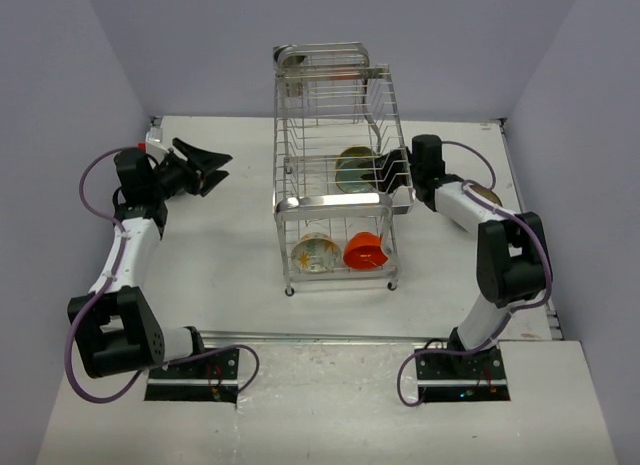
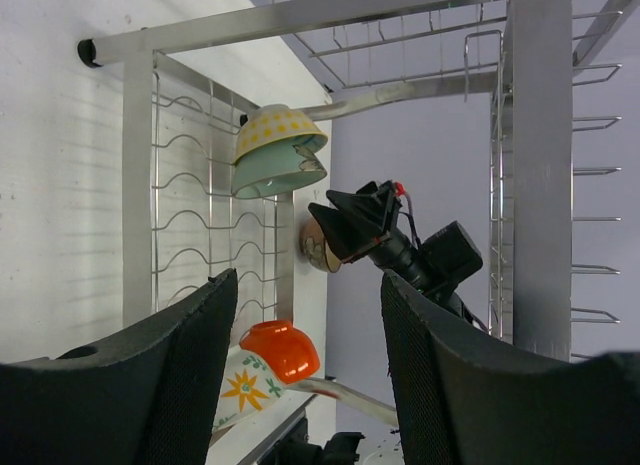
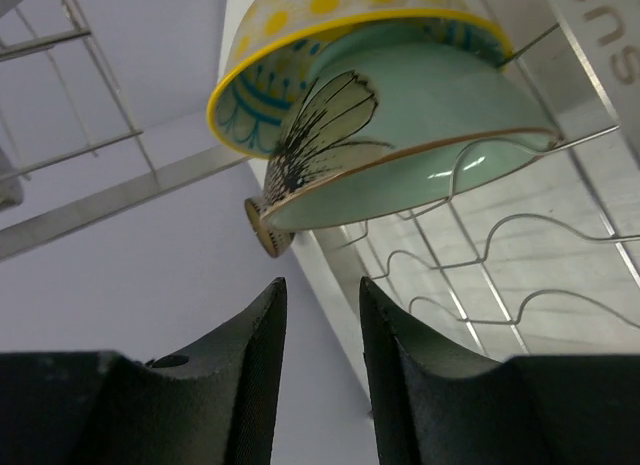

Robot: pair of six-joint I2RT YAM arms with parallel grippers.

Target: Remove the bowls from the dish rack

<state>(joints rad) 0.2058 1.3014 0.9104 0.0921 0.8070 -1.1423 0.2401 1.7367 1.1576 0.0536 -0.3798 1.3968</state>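
Observation:
The chrome dish rack [image 1: 333,199] stands mid-table. Its lower tier holds a greenish bowl [image 1: 352,169]; in the right wrist view this bowl [image 3: 420,115] nests inside a yellow patterned bowl [image 3: 300,45]. The lower tier also holds a pale flower-patterned bowl [image 1: 315,253] and an orange-red bowl [image 1: 365,251]. A brown bowl [image 1: 484,194] sits on the table right of the rack, behind my right arm. My right gripper [image 1: 392,170] is open and empty at the lower tier's right side, just short of the nested bowls [image 2: 278,150]. My left gripper [image 1: 213,169] is open and empty, well left of the rack.
Grey walls close the table at the back and both sides. The rack's wire tiers and flat metal bars [image 3: 590,45] surround the bowls. White table [image 1: 230,245] lies between my left arm and the rack.

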